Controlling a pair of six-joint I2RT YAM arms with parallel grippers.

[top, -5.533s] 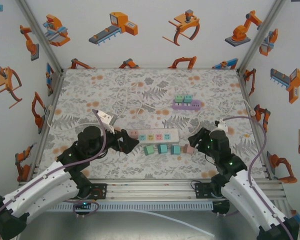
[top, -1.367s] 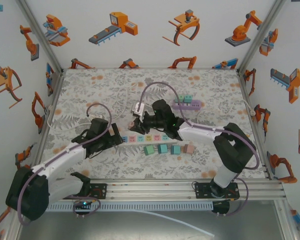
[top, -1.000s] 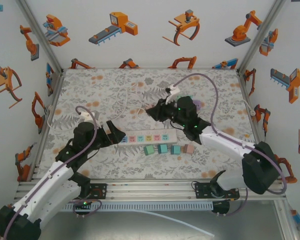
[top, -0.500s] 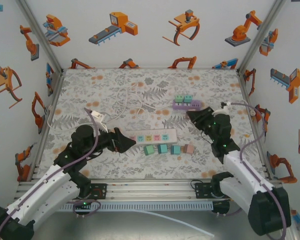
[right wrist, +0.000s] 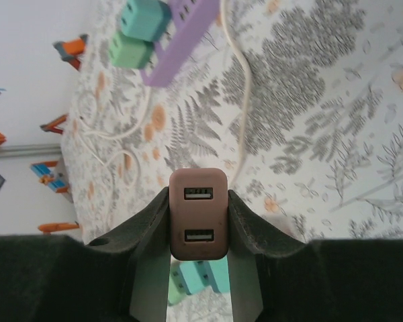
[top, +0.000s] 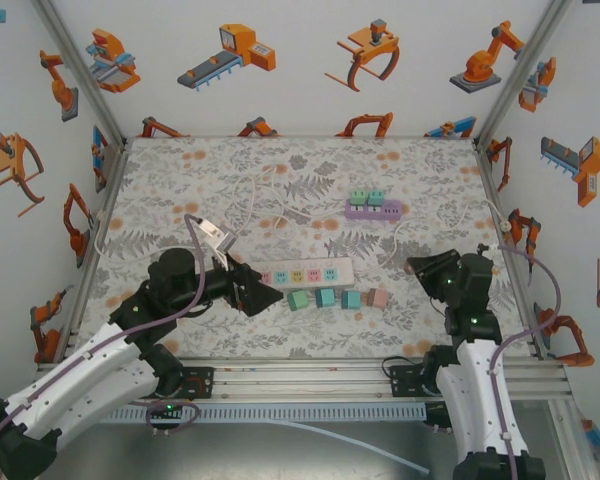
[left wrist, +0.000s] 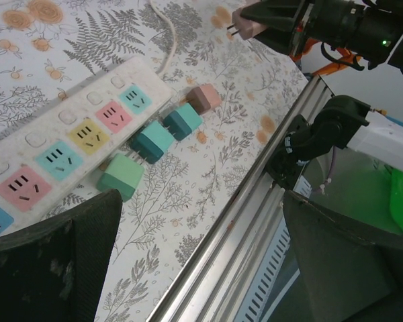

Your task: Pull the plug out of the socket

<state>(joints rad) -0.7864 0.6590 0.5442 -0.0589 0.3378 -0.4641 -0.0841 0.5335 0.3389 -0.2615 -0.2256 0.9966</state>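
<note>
The right claw (right wrist: 198, 194) is closed on a brownish-pink plug (right wrist: 198, 231), one finger pressed against each side. The face with its two USB slots is turned toward the wrist camera. Seen from the left wrist, the plug's prongs point away from the claw that holds it. The white power strip (top: 305, 272) lies well to the left of this claw, apart from the plug. Beyond the claw's tips sits a purple strip (right wrist: 181, 47) carrying a teal plug (right wrist: 144, 17) and a green plug (right wrist: 131, 50). A thin white cord (right wrist: 245, 100) trails across the counter (top: 180, 190) there.

The left claw (top: 263, 295) hangs wide open with nothing between its fingers (left wrist: 54, 261), its tips near the left end of the white power strip. Just ahead of it, four loose plugs (left wrist: 151, 141) lie in a row close along the strip's near side: one green, two teal, one pink
</note>
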